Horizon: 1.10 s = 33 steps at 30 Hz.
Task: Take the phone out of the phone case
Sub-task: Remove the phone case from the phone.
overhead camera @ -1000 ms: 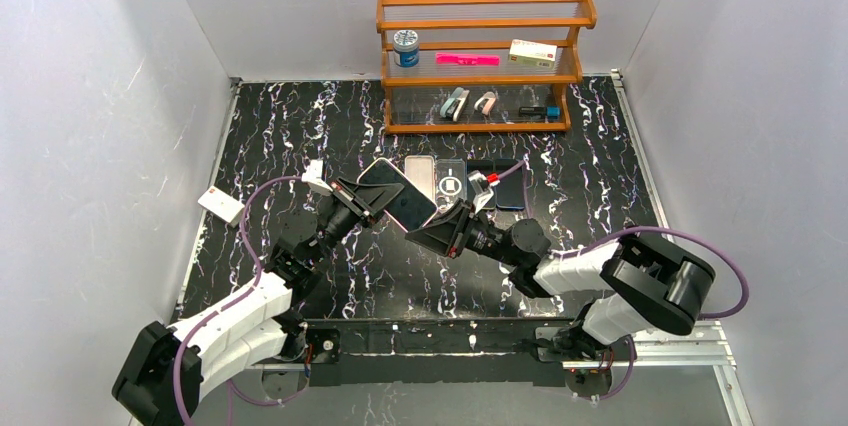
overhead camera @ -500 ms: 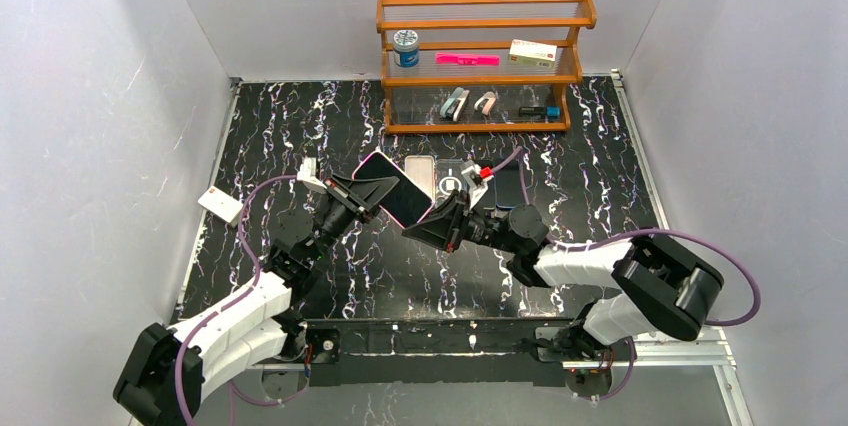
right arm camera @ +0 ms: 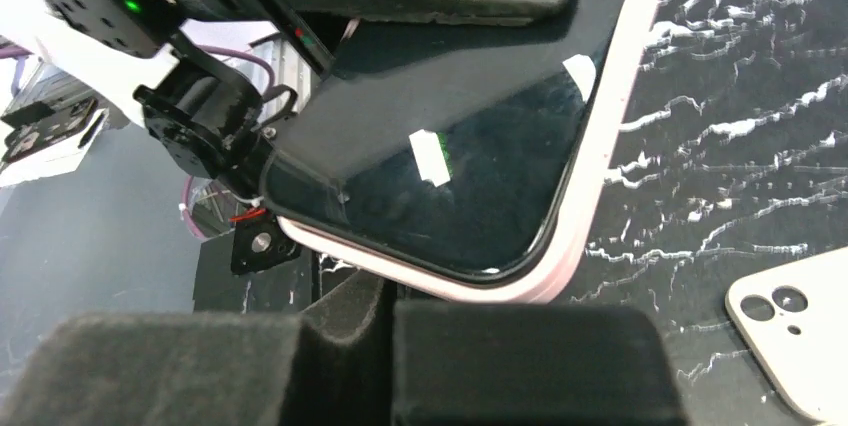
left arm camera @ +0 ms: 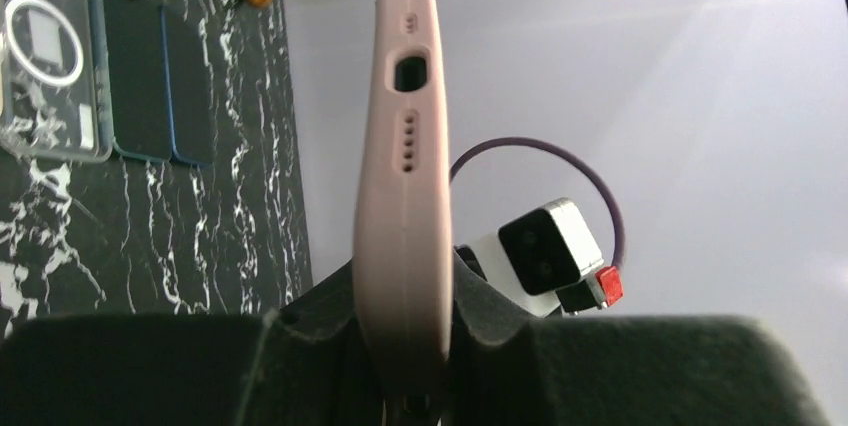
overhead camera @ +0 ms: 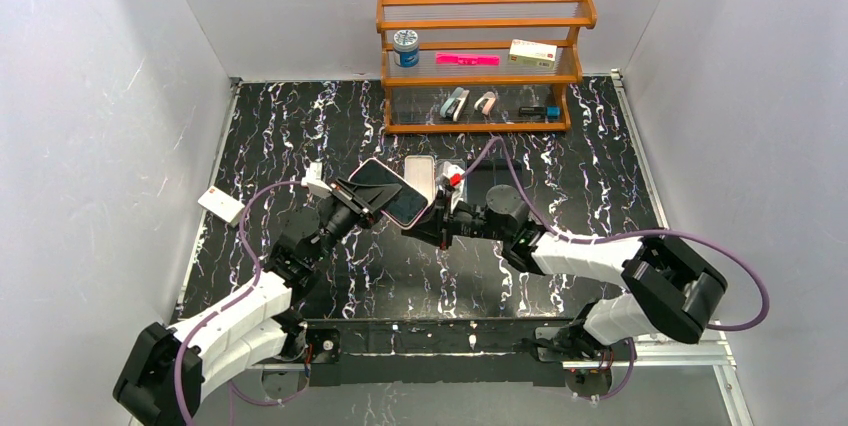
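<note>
The phone sits in a pink phone case and is held up above the table, screen up. My left gripper is shut on it from the left. In the left wrist view the phone case stands edge-on, pinched between the two pads at my left gripper. My right gripper meets the phone's right end. In the right wrist view its pads are closed together at my right gripper, and the tips touch the pink phone case just below the dark screen.
A wooden rack with small items stands at the back. On the table behind the arms lie a white case, a clear case with a ring and dark phones. A white tag lies at the left.
My right gripper has lowered and turned at the phone's end and closed. The left gripper has lowered and levelled the phone a little.
</note>
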{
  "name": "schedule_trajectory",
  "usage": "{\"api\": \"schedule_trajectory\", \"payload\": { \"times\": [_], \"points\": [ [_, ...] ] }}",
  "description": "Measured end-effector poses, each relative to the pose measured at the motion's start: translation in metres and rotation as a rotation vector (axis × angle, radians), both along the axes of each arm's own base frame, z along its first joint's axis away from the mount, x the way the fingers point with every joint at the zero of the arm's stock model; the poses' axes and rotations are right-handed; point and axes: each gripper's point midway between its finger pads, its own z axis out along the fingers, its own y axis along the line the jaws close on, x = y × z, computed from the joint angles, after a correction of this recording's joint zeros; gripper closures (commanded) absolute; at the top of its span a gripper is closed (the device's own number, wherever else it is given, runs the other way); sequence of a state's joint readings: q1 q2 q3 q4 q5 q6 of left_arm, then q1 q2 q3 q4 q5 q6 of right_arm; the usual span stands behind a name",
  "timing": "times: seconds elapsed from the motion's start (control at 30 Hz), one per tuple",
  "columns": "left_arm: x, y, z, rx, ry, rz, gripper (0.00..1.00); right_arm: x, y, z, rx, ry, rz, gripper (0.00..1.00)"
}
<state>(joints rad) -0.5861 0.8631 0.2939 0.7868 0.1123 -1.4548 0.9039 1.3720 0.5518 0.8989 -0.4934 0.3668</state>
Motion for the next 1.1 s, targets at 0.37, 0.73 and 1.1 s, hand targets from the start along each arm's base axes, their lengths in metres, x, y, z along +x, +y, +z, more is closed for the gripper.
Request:
{"api": "schedule_trajectory", "payload": {
  "times": [0.37,0.73,1.1],
  "points": [
    [-0.006,-0.006,-0.018,0.105,0.022,-0.044,1.0,0.028,-0.02,-0.028,-0.1,0.008,-0.093,0.82],
    [-0.001,-0.018,0.005,0.333,-0.144,-0.185,1.0,0.017,-0.062,-0.031,-0.106,0.089,-0.139,0.36],
    [-0.021,-0.029,-0.01,0.463,-0.207,-0.407,1.0,0.0,-0.065,-0.027,-0.12,0.114,-0.048,0.3]
  ]
}}
